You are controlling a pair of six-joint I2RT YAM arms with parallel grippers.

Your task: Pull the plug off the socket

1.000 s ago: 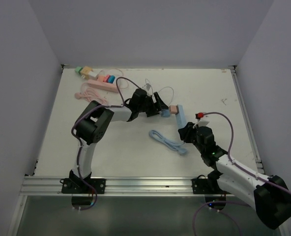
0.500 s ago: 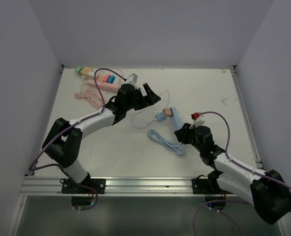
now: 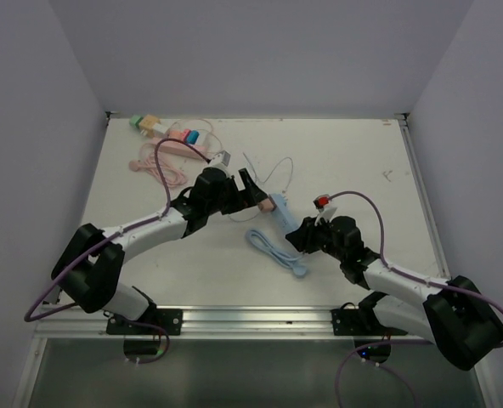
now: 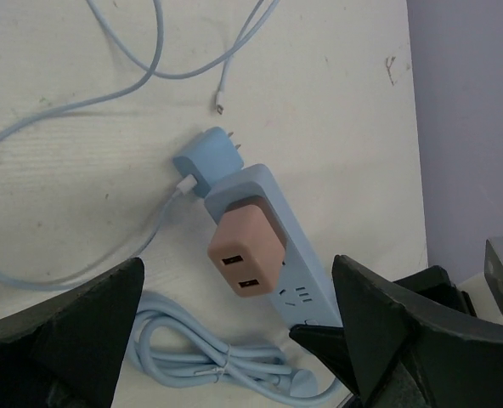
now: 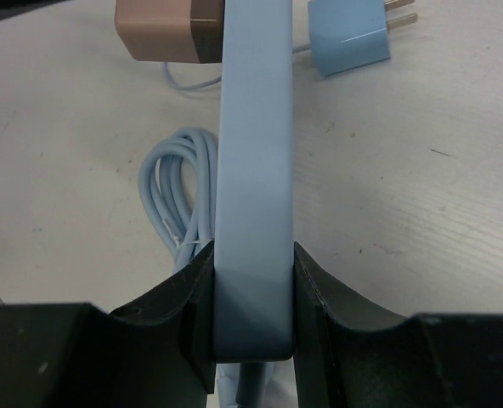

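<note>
Left gripper (image 3: 250, 190) is swinging back over the middle of the table (image 3: 362, 153), jaws spread wide and gripping nothing. Blue plug (image 4: 202, 161) is lying free on the surface, prongs bare, just beside the power strip (image 5: 256, 170). Right gripper (image 5: 253, 306) is clamping tight on that strip, with a pink adapter (image 4: 245, 251) sitting in its socket.

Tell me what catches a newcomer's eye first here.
A blue power strip is clamped in the right hand near the middle, with a pink adapter plugged into it. A blue plug lies loose beside the strip's end, prongs bare, while the open left hand hovers above.
</note>
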